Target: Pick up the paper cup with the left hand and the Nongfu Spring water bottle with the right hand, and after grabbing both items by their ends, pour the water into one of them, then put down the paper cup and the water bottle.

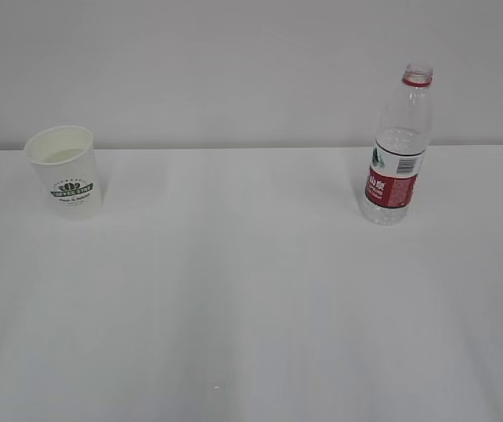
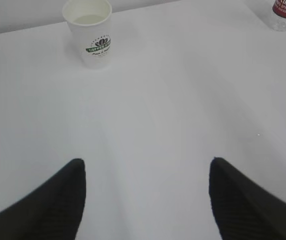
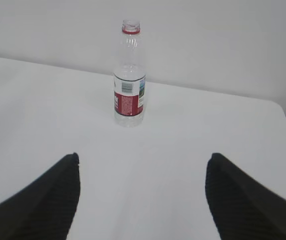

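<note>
Exterior view: smooth matte white table [image 1: 251, 308] fills most of it, pale plain wall behind. Nongfu Spring water bottle [image 1: 398, 145] upright far right on the table, tall clear ribbed plastic, red neck ring, no cap, red-and-white label round the lower body. Paper cup [image 1: 65, 171] upright far left, white, tapered, rolled rim, dark green logo on its side, pale cream inside; cup and bottle well apart, cup shorter. Water line in the bottle just above the label; water not discernible in the cup. No arm shows in this view. Left hand [image 2: 145, 200] in its wrist view: two black finely ribbed fingers spread wide, nothing between, cup well ahead up left. Right hand [image 3: 143, 197]: same black ribbed fingers, wide apart, empty, bottle standing ahead between them, untouched
</note>
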Action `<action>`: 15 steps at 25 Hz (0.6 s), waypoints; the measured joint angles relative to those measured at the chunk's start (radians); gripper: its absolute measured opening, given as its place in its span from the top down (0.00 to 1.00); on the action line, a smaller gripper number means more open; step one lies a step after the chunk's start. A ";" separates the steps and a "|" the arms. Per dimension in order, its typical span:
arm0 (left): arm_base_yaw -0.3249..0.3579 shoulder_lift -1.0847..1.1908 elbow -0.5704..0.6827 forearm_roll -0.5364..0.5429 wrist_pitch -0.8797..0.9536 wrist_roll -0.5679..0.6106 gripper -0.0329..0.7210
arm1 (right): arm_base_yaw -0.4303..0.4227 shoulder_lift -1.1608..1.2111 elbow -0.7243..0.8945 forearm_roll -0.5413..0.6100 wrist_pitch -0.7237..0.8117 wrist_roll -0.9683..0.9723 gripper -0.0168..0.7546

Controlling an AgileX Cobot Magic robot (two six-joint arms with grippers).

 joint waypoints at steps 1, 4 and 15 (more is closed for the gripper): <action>0.000 -0.017 0.000 0.000 0.007 0.000 0.22 | 0.000 0.000 0.000 0.002 0.017 0.000 0.22; 0.000 -0.062 0.000 0.000 0.027 0.000 0.22 | 0.000 -0.002 0.000 0.013 0.075 0.000 0.22; 0.000 -0.170 0.054 0.002 0.101 0.000 0.22 | 0.000 -0.078 0.000 0.020 0.155 0.000 0.22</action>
